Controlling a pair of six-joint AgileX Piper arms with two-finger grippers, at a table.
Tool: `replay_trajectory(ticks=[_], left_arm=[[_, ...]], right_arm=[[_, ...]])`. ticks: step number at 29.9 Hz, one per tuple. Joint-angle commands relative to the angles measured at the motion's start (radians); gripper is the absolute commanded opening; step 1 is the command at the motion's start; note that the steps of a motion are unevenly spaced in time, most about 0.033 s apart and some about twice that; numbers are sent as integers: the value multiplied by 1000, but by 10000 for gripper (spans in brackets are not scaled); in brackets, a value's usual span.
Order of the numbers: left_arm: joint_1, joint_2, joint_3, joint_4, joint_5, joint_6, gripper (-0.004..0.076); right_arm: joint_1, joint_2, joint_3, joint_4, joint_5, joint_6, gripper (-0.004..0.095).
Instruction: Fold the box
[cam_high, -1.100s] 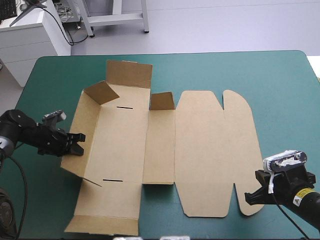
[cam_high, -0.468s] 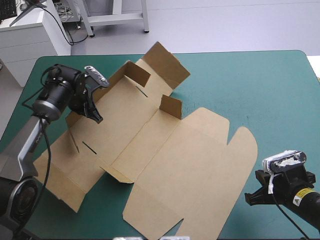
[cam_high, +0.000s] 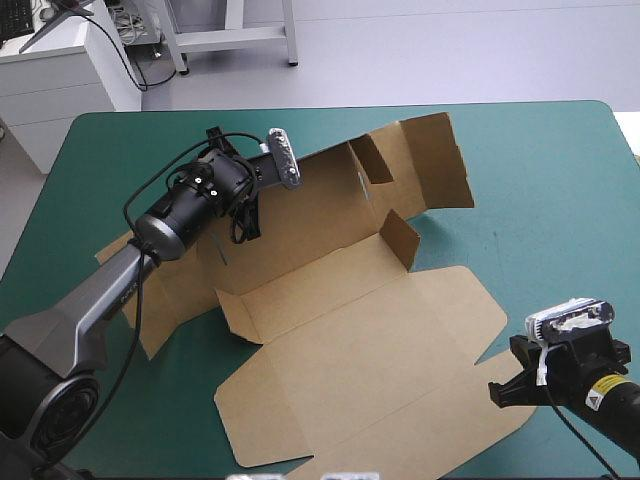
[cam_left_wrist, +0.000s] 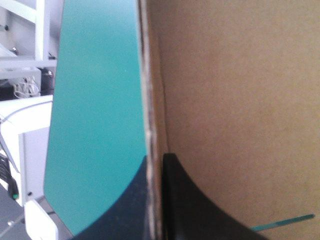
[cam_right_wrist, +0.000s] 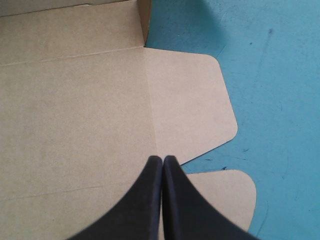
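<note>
One box edge pinched in left hand, grip obscured from above | right hand closed, empty

You will not find any words or numbers you can read here. The box is plain brown board with no print on it. A small yellow sticker sits on the right arm, near you, but its marks are too tiny to read.
</note>
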Motion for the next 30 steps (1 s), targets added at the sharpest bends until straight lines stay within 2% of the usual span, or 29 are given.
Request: replay_trajectory(ticks=[1,9,18,26,30], left_arm=[[-62,-46,-20,98,-72,-14,-9],[-221,-48,45,349,-134,-143,-9],[-311,-59,157,593,-228,-314,-9],[-349,-143,358,1091,-326,-727,-8],[-349,-167,433,1172,-331,-778,-8]], right_arm=[[-7,2,-25,9,-59,-6,-19],[-7,2,-25,8,-59,2,-19],[-7,2,-25,8,-49,2,-19],[-7,7,-25,7,-49,2,-19],[-7,7,-25,7,-49,2,-19]])
